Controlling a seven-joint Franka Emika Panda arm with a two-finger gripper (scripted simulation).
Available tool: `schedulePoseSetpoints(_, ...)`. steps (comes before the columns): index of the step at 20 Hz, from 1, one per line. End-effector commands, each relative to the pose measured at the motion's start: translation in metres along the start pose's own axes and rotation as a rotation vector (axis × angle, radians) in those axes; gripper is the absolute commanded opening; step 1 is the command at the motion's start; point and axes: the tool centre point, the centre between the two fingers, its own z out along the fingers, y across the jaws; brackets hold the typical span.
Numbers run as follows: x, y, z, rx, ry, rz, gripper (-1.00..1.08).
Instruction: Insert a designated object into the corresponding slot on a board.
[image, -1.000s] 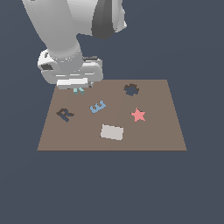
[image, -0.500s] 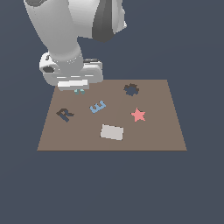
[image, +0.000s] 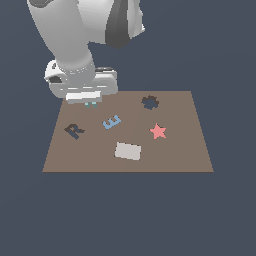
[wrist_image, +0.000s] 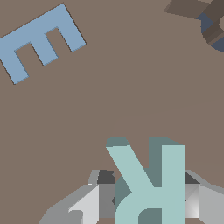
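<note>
The pale teal R block (wrist_image: 151, 183) sits between my gripper's fingers (wrist_image: 89, 203), which close on its two sides. In the exterior view only its teal lower tips (image: 91, 104) show under the gripper (image: 91, 103), at the far corner of the brown board (image: 175, 150) on that view's left. I cannot tell if the block touches the board. The dark grey, tilted R-shaped slot (image: 74, 131) lies nearer the camera than the gripper and toward the exterior view's left, uncovered and apart from it.
A blue letter E (image: 112, 121) lies between the gripper and the board's middle, and also shows in the wrist view (wrist_image: 39, 41). A dark gear-shaped cutout (image: 149, 102), a pink star (image: 158, 131) and a pale rectangle (image: 128, 151) lie further toward the exterior view's right.
Hardly any. The gripper stays over the same far corner of the board with the teal block under it; the upper arm has shifted slightly.
</note>
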Motion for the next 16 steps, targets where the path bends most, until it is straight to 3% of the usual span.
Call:
schedulePoseSetpoints(1, 0.001, 0.002, 0.0, -0.001, 0.001, -0.01, -1.0)
schedulePoseSetpoints(9, 0.011, 0.013, -0.002, -0.001, 0.001, -0.108, -1.0)
schedulePoseSetpoints(16, 0.031, 0.03, -0.004, -0.001, 0.001, -0.27, -1.0)
